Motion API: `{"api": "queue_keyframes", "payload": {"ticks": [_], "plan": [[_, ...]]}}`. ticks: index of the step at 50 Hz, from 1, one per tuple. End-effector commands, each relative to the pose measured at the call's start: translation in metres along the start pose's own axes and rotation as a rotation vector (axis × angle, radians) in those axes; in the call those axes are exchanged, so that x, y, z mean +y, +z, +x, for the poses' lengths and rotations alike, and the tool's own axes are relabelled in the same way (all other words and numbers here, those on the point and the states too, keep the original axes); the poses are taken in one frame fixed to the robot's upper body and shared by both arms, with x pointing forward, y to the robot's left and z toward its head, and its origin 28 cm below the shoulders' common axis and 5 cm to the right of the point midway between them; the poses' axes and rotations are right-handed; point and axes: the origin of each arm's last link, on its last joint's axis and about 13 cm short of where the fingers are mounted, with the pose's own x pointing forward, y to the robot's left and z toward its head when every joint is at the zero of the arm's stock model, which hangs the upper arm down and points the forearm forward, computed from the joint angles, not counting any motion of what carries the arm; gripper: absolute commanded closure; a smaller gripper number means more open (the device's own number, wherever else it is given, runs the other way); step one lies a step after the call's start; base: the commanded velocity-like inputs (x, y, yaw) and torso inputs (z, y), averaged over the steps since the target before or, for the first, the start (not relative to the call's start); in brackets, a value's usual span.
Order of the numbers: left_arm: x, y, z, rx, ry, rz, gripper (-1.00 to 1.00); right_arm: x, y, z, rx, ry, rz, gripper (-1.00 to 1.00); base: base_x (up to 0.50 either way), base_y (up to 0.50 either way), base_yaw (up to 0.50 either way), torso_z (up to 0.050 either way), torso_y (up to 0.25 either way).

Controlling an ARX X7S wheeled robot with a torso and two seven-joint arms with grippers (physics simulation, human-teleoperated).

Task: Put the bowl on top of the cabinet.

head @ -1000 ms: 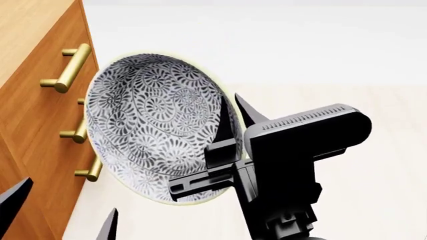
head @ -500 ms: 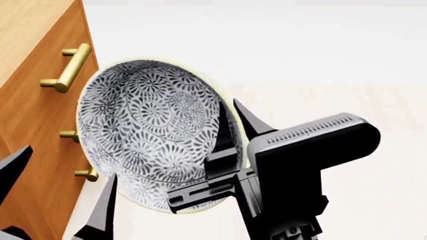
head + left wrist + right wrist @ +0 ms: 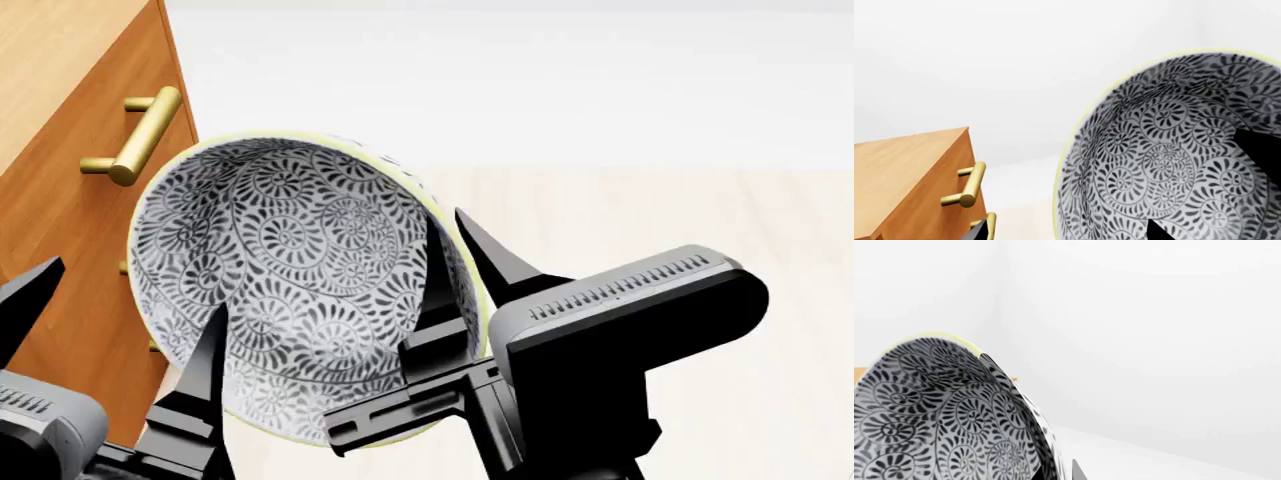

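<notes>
The bowl (image 3: 287, 285), white with dense grey-black lace pattern and a pale rim, hangs tipped on its side in the air, its inside facing the head camera. My right gripper (image 3: 447, 222) is shut on the bowl's right rim, one finger inside and one outside; the right wrist view shows that wall (image 3: 954, 415) between the jaws of my right gripper (image 3: 1057, 467). My left gripper (image 3: 134, 290) is open and straddles the bowl's left rim. The left wrist view shows the bowl (image 3: 1167, 160) with my left gripper (image 3: 1066, 229) astride its edge. The orange-brown cabinet (image 3: 67, 230) stands just left of the bowl.
Brass bar handles (image 3: 140, 135) stick out of the cabinet front toward the bowl. The cabinet's flat top (image 3: 54, 45) lies at the upper left, also seen as the cabinet top (image 3: 907, 150). Pale wooden floor (image 3: 694, 210) and a white wall lie to the right and behind.
The bowl has shifted left and slightly down toward the cabinet front. My left gripper has risen into view and now brackets the bowl's left rim. The right gripper keeps its grip.
</notes>
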Motion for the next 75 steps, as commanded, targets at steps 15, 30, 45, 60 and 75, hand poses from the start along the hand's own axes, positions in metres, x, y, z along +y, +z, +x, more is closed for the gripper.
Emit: {"api": "queue_keyframes", "payload": {"ticks": [15, 30, 45, 60, 75], "plan": [[0.01, -0.011, 0.026, 0.063, -0.043, -0.069, -1.0, -0.001, 0.003, -0.002, -0.049, 0.008, -0.019, 1.0, 0.0, 0.0, 0.0, 0.0, 0.001], [0.014, -0.016, 0.028, 0.061, -0.039, -0.074, -1.0, -0.001, 0.003, -0.002, -0.048, 0.009, -0.023, 1.0, 0.0, 0.0, 0.0, 0.0, 0.001], [0.014, -0.016, 0.024, 0.059, -0.073, -0.08, 1.0, 0.0, 0.003, -0.001, -0.046, 0.008, -0.028, 1.0, 0.0, 0.0, 0.0, 0.001, 0.0], [0.007, -0.008, 0.021, 0.062, -0.07, 0.034, 1.0, -0.002, 0.004, -0.002, -0.042, -0.01, -0.031, 1.0, 0.0, 0.0, 0.0, 0.0, 0.0], [0.006, -0.007, 0.025, 0.07, -0.055, 0.024, 1.0, -0.005, 0.0, -0.003, 0.013, -0.014, -0.053, -1.0, 0.0, 0.0, 0.0, 0.0, 0.001]]}}
